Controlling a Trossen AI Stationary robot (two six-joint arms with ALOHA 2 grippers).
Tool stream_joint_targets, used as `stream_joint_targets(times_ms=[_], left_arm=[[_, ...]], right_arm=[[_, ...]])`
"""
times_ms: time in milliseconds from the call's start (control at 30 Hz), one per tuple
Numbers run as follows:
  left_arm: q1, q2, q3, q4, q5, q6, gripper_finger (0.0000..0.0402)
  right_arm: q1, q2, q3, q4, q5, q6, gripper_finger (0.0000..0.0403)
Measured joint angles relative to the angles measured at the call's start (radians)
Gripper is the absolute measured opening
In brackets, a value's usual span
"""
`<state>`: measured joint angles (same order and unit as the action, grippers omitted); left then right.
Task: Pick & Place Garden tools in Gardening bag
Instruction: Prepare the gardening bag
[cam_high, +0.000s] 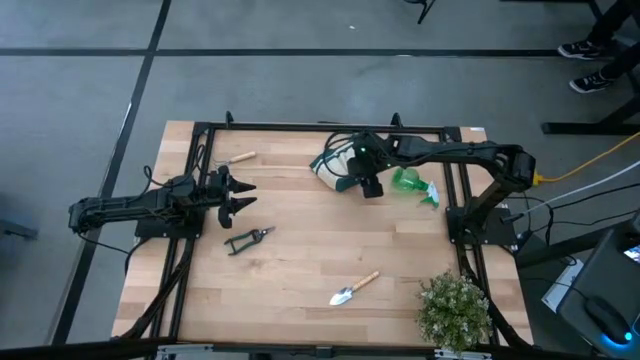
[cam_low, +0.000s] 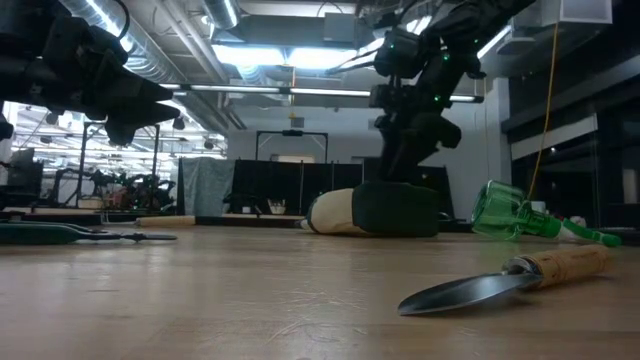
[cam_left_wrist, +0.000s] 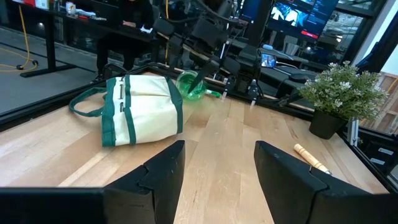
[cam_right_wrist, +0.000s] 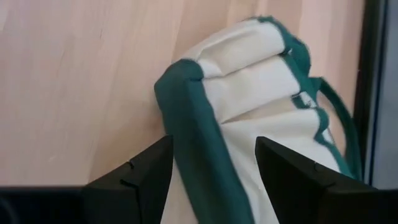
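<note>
Wood counter (cam_high: 300, 270); workshop bkgd. Gardening bag (cam_high: 333, 166) on its side, mouth hidden. Right gripper (cam_high: 369, 185) over bag, fingers apart around green trim. Left gripper (cam_high: 240, 196) well apart, open, empty.

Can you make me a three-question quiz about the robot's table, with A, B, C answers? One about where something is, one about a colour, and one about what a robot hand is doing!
1. Where is the potted plant?
A. Table corner on the right arm's side
B. Inside the bag
C. Under the left arm

2. What colour is the spray bottle?
A. Red
B. Green
C. Yellow

3. How are the left gripper fingers?
A. Squeezing the trowel
B. Shut on the shears
C. Open and empty

Answers: 1 A, the high view shows it in that corner. 2 B, it is see-through green beside the gardening bag. 3 C, the left wrist view shows bare table between the fingers.
</note>
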<state>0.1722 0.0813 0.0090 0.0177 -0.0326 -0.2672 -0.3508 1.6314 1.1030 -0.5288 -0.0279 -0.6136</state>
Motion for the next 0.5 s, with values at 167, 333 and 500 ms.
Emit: stream_joint_targets(times_ms=[167, 333, 500], left_arm=[[0.000, 0.000, 0.000, 0.000, 0.000, 0.000, 0.0191], [0.000, 0.000, 0.000, 0.000, 0.000, 0.000, 0.0190], [0.000, 0.000, 0.000, 0.000, 0.000, 0.000, 0.0191]], right_arm=[[-0.002, 0.000, -0.008, 0.003, 0.000, -0.004, 0.0231], [-0.006, 0.000, -0.043, 0.017, -0.002, -0.028, 0.0231], [-0.006, 0.000, -0.057, 0.016, -0.002, -0.068, 0.0217]])
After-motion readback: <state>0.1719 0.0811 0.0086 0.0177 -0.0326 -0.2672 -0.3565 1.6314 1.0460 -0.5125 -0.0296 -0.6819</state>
